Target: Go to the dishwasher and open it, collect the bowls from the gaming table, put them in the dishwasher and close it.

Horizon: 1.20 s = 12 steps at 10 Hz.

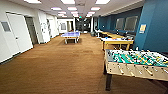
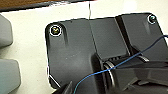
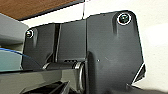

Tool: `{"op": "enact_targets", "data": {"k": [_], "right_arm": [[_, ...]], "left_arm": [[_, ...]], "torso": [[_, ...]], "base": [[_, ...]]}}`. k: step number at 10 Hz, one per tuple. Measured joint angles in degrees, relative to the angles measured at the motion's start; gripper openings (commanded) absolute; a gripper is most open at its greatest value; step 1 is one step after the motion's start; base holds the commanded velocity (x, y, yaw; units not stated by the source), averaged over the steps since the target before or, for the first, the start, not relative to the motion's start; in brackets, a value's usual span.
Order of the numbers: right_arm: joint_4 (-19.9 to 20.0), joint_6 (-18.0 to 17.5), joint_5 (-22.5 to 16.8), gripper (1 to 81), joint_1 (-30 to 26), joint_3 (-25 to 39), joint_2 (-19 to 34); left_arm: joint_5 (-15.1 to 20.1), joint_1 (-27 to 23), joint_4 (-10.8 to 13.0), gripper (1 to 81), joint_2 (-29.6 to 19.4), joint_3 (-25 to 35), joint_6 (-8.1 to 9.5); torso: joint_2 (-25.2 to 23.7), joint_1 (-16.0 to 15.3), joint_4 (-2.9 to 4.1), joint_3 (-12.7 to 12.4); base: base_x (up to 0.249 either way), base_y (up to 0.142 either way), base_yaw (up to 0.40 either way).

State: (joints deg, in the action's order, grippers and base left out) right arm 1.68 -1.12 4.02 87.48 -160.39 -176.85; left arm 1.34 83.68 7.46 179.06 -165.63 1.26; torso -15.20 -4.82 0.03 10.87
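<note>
**Transit Phase: Recreation Hall, Approach to the Gaming Table**

The head view shows a long hall with brown carpet point(image 1: 55, 65). A table-football table point(image 1: 136, 63) stands near on the right, with a green field and rods. Beyond it stand yellow-topped tables point(image 1: 117, 41) against the blue wall point(image 1: 155, 22). A blue table-tennis table point(image 1: 71, 35) stands farther down the hall, well apart from the others. White doors point(image 1: 18, 32) line the left wall.

Step in hand, as a judgement: the robot is driving; no manipulation is under way. The dishwasher is not identifiable in this hall. The gaming table and the bowls cannot be made out with certainty; small objects on the far tabletop are too blurred to name.

The next move calls for a clear line along the open carpet, keeping the base off the near corner of the table-football table.

Hidden or unclear: both wrist views present the robot's own dark plate and jointed bar against a pale surface. A thin blue cable point(image 2: 120, 63) crosses the left wrist view. The state of either end effector cannot be told; neither one's spread is discernible.
</note>
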Motion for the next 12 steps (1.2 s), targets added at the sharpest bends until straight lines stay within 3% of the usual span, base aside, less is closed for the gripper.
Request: {"op": "enact_targets", "data": {"k": [5, 12], "right_arm": [[0.0, 0.0, -0.04, 81.1, 0.0, 0.0, -0.35], [-0.01, 0.02, -0.2, 81.1, 0.44, 0.02, -0.59]], "left_arm": [[-0.09, -0.02, -0.05, 81.1, -0.06, 0.12, 0.0], [-0.07, 0.33, -0.16, 81.1, -0.15, 0.2, 0.01]], "torso": [[0.0, 0.0, 0.0, 0.02], [-0.02, 0.11, 0.0, 0.0]], "base": [[0.032, 0.0, 0.0], [0.139, 0.0, 0.0]]}}
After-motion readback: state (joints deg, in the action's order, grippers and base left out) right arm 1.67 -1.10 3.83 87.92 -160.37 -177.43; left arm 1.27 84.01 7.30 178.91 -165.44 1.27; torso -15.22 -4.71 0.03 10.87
